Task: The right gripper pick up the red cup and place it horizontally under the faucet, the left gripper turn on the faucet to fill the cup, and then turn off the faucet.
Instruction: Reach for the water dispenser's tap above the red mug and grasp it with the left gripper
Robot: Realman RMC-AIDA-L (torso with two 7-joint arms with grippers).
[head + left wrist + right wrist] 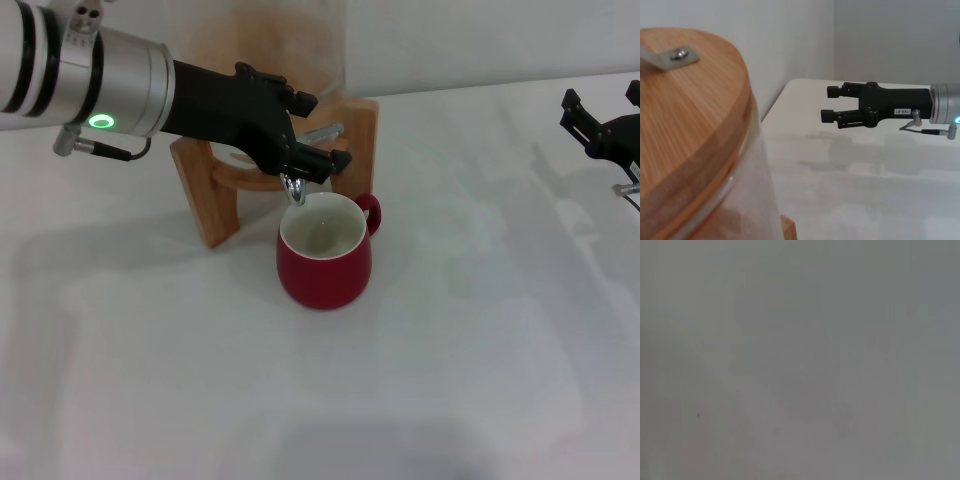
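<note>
— At the tap (296, 186), what is the left gripper (318, 152) doing?

— It is reaching in from the left, its black jointed fingers (300, 101) lying over the chrome tap and its flat lever. Whether they are clamping the lever or just resting on it, I cannot tell — they are overlapping the metal in the head view.

— And the cup (325, 250)?

— It is standing upright on the white table (480, 340), right under the spout, its small loop handle pointing to the right. It is squat and rounded, dark red outside, glossy white inside.

— The stand?

— Light wood, holding a clear glass jar (740, 200). The left wrist view is showing the jar's round wooden lid (685, 100) with a metal bracket (665, 56) screwed on top.

— The right gripper (600, 125)?

— It is sitting well apart at the right edge, touching nothing, its two fingers standing apart with a clear gap. There is a small white label on its body (901, 112), but the print is too small to read.

— The right wrist view?

— Only a blurred grey.
</note>
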